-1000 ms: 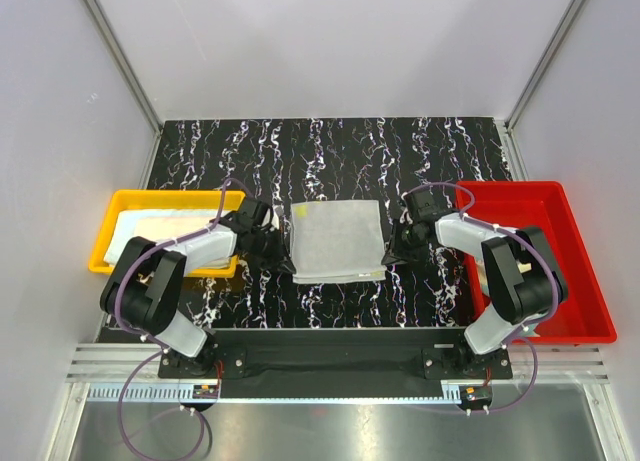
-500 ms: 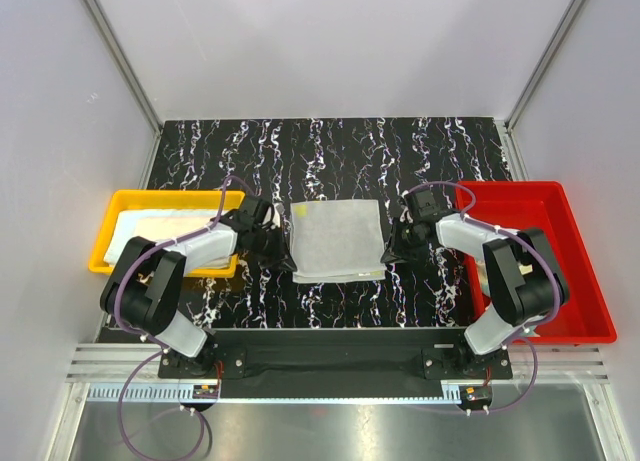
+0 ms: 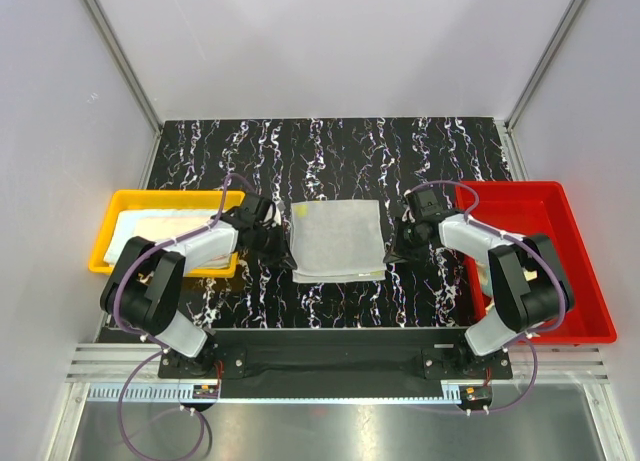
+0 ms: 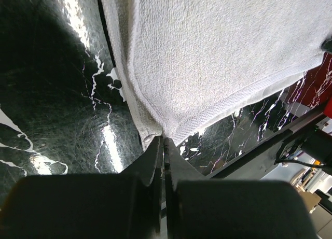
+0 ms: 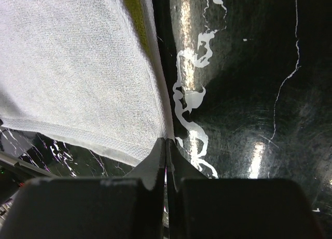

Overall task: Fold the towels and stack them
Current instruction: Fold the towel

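A folded pale towel (image 3: 338, 239) lies flat in the middle of the black marbled table. Yellow-green cloth (image 5: 133, 11) peeks out along its right edge. My left gripper (image 3: 285, 256) is low at the towel's near-left corner. In the left wrist view its jaws (image 4: 163, 140) are pressed shut, with the towel (image 4: 207, 57) corner pinched at the tips. My right gripper (image 3: 392, 251) sits at the near-right corner. Its jaws (image 5: 167, 141) are shut too, on the hem of the towel (image 5: 78, 68). More pale towels (image 3: 160, 227) lie in the yellow tray.
The yellow tray (image 3: 112, 203) stands at the table's left edge, just behind my left arm. The red tray (image 3: 545, 193) stands at the right edge, with my right arm reaching across its near-left corner. Grey walls close in the back and sides.
My right gripper has stayed shut at the towel's near-right corner. The left gripper has stayed shut at the near-left corner. The towel has not shifted.
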Available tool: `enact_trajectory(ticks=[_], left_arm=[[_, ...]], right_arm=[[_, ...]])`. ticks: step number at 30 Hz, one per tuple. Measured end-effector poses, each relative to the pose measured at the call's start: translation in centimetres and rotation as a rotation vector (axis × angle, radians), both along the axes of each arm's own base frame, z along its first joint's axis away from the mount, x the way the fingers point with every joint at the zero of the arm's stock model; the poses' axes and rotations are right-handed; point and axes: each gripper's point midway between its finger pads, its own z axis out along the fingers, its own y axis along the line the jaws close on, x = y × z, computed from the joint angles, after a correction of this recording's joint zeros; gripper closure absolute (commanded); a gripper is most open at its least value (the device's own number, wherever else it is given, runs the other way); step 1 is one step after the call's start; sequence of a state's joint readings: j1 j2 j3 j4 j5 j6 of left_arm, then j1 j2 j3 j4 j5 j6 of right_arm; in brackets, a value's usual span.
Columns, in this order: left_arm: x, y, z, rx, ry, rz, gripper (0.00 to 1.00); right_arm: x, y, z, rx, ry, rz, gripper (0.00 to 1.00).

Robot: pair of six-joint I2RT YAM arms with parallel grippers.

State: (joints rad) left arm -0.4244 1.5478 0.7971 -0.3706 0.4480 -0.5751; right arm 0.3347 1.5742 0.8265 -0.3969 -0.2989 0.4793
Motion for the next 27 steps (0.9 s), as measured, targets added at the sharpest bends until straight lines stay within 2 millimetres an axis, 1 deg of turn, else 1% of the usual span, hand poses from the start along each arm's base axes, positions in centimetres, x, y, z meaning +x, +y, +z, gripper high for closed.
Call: enact_trajectory(ticks=[5,8,10,12,14,16,17,18,19,20,23,26,27], left_arm=[[0.8,0.0,0.7,0.013,-0.018,0.006,1.00],[1.2,0.0,1.5,0.021,-0.028,0.012,1.00],[1.5,-0.1,2.5,0.016,-0.042,0.013,1.00],[1.7,-0.3,3.8,0.006,-0.065,0.012,1.00],[1.6,-0.4,5.4,-0.016,-0.108,0.010,1.00],[1.4,-0.7,6.9,-0.045,-0.155,0.008,1.00],[1.2,-0.7,7.2,-0.060,-0.180,0.008,1.00],[0.8,-0.7,7.1,-0.070,-0.190,0.012,1.00],[0.3,-0.5,6.6,-0.073,-0.186,0.015,1.00],[-0.4,-0.4,5.8,-0.071,-0.168,0.016,1.00],[-2.6,0.3,1.8,-0.038,-0.076,0.018,1.00],[-4.5,0.9,-1.4,0.007,0.021,0.016,1.00],[-4.7,1.0,-1.7,0.011,0.030,0.016,1.00]], right_arm=[[-0.1,0.0,0.3,-0.004,0.010,0.001,1.00],[0.2,0.0,1.0,-0.007,0.007,0.009,1.00],[0.7,0.2,1.9,-0.005,-0.004,0.017,1.00],[1.1,0.4,3.3,0.005,-0.028,0.027,1.00],[1.4,0.7,4.8,0.024,-0.069,0.033,1.00],[1.2,0.8,6.1,0.050,-0.107,0.039,1.00],[1.0,0.9,6.4,0.060,-0.119,0.041,1.00],[0.7,0.9,6.5,0.072,-0.137,0.042,1.00],[0.1,0.8,6.2,0.079,-0.136,0.041,1.00],[-0.5,0.7,5.6,0.083,-0.126,0.037,1.00],[-2.6,0.3,2.8,0.085,-0.062,0.027,1.00],[-4.0,0.2,0.9,0.088,-0.001,0.019,1.00],[-4.1,0.3,0.4,0.091,0.010,0.019,1.00]])
